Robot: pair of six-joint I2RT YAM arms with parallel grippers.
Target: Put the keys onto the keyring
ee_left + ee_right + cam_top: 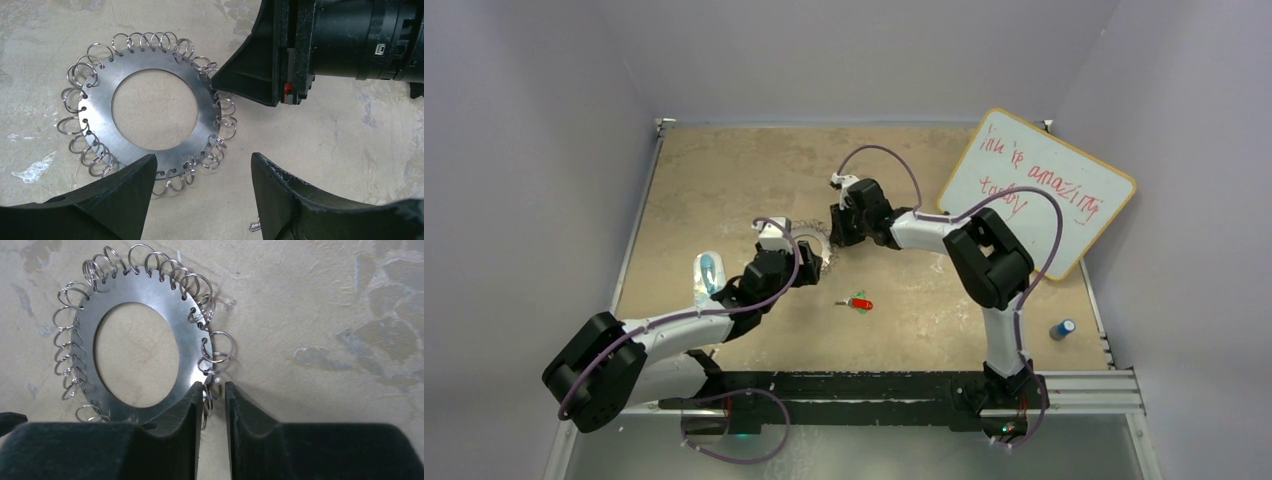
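Silvery steel catches my eye first: the keyring [150,62] lies flat on the mottled beige worktop [724,170], about at its middle, its wide centre showing bare surface and its rim fringed all round with small wire loops. My left fingers [202,159] stand spread wide and hold nothing; one black tip is over the ring's near rim, the other is off to the side above the worktop. My right fingers [213,389] are drawn almost together at the ring's opposite edge, with only a narrow slit between them. One loop of the fringe sits in that slit against an inner face, but I cannot tell whether it is truly pinched. From my left wrist I see the right fingers' tip touching the loops at the rim. The keys [857,303], one red-headed and one green-headed, lie together on the worktop nearer my bases, apart from the ring and from both arms. A clear bluish plastic object [708,273] lies beside my left arm, and a whiteboard [1044,180] with red writing leans at the far right.
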